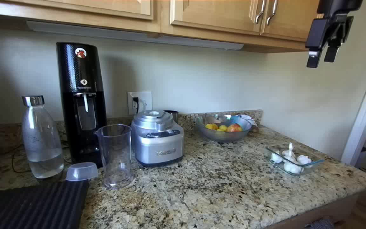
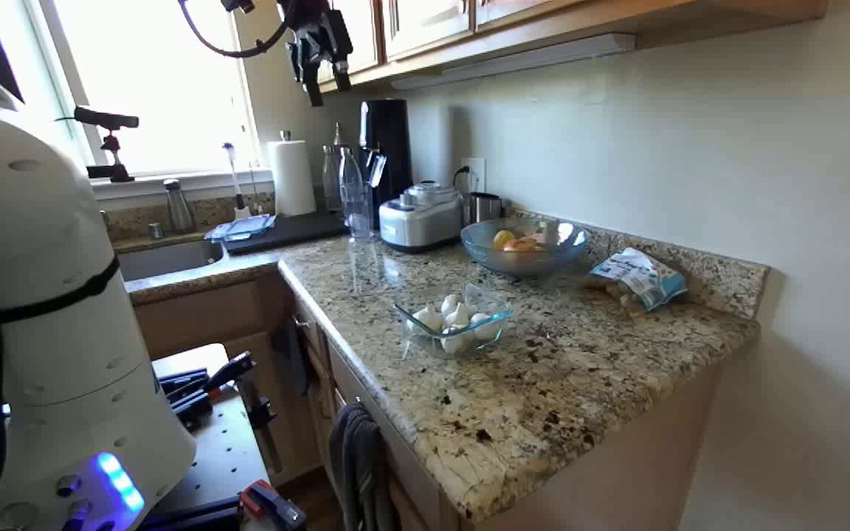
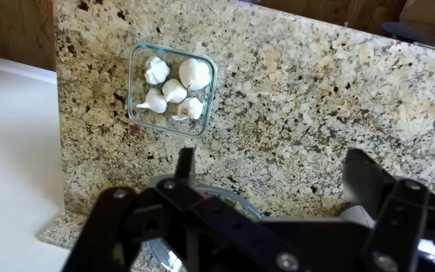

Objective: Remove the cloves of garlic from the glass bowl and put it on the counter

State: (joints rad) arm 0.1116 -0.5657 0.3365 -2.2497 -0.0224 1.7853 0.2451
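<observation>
Several whitish cloves of garlic (image 3: 194, 74), looking like whole bulbs, lie in the small square glass bowl (image 3: 130, 92), which stands on the speckled granite counter (image 3: 285, 94). Both exterior views also show the garlic (image 1: 292, 167) (image 2: 457, 341) inside it. High over the counter hangs my gripper (image 1: 321, 62) (image 2: 329, 96), pointing down and well apart from the bowl. In the wrist view the gripper (image 3: 271, 152) is open, its fingertips wide apart with granite and the rim of a round glass bowl visible between them. The garlic bowl lies up and left of the gap there.
A larger bowl of fruit (image 1: 222, 138) stands by the wall, with a bag (image 2: 639, 276) beside it. Farther along are a silver food processor (image 1: 159, 143), a clear pitcher (image 1: 116, 156), a black soda machine (image 1: 81, 73) and a ribbed mat (image 1: 33, 205). Cabinets (image 1: 214, 19) hang above.
</observation>
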